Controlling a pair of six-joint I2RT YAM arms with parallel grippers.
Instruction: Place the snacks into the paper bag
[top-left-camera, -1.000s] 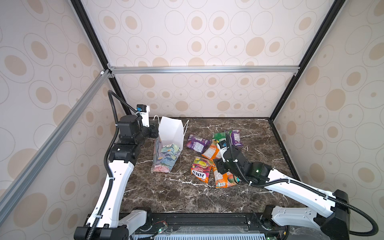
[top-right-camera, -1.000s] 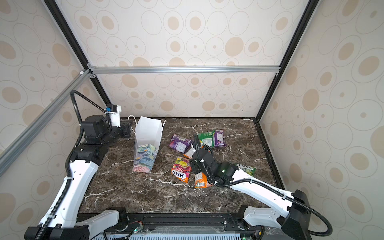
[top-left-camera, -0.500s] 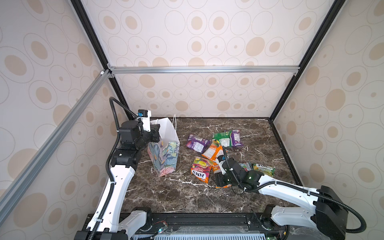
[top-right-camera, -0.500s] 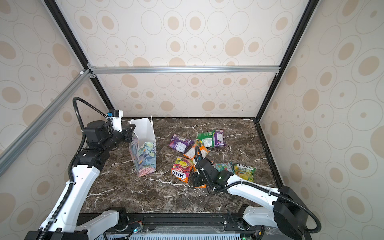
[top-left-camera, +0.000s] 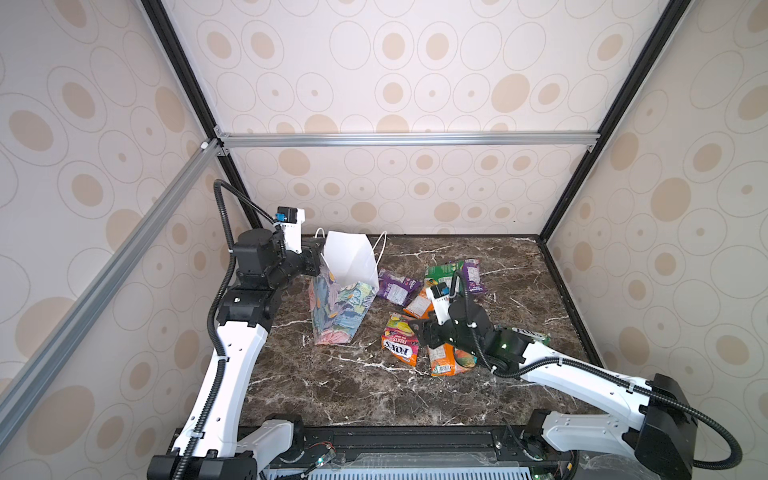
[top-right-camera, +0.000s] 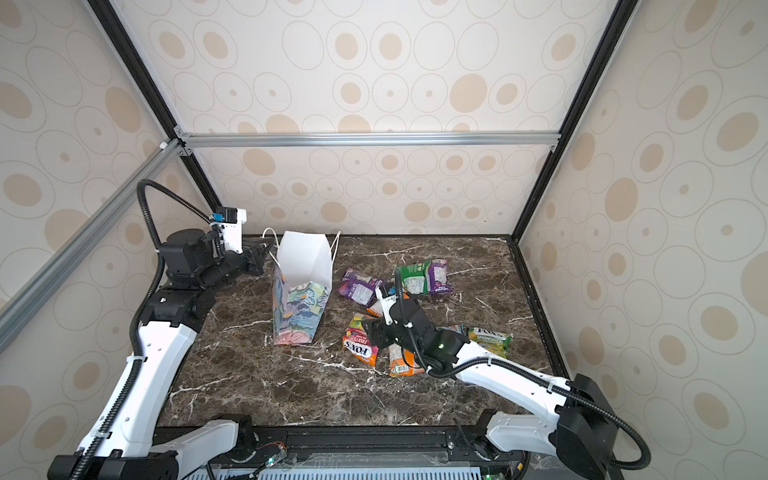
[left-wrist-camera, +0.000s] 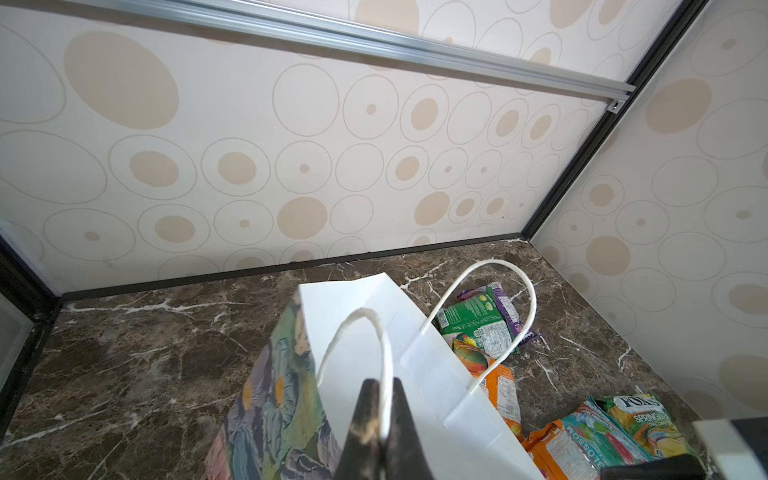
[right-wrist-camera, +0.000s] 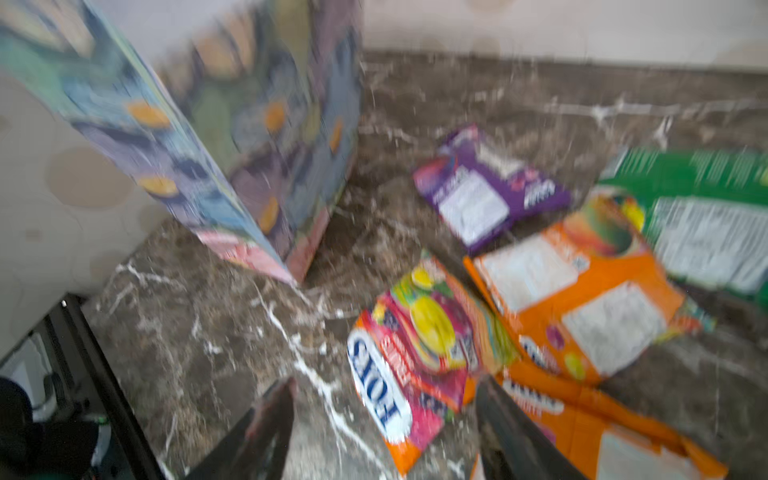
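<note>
Right of bag, snacks lie loose, flat. Left gripper pinches cord handle (holds mouth open, I judge). Right gripper spread wide, empty, well above FOX'S packet; I move left toward bag, leave that packet lying, avoid dragging others.

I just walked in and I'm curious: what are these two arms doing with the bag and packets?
The left end effector is shut on one white cord handle of the floral paper bag, which stands with its mouth open. The right end effector, jaws apart and holding nothing, is well above a red-and-orange FOX'S packet. The other snack packets lie loose on the marble table.
</note>
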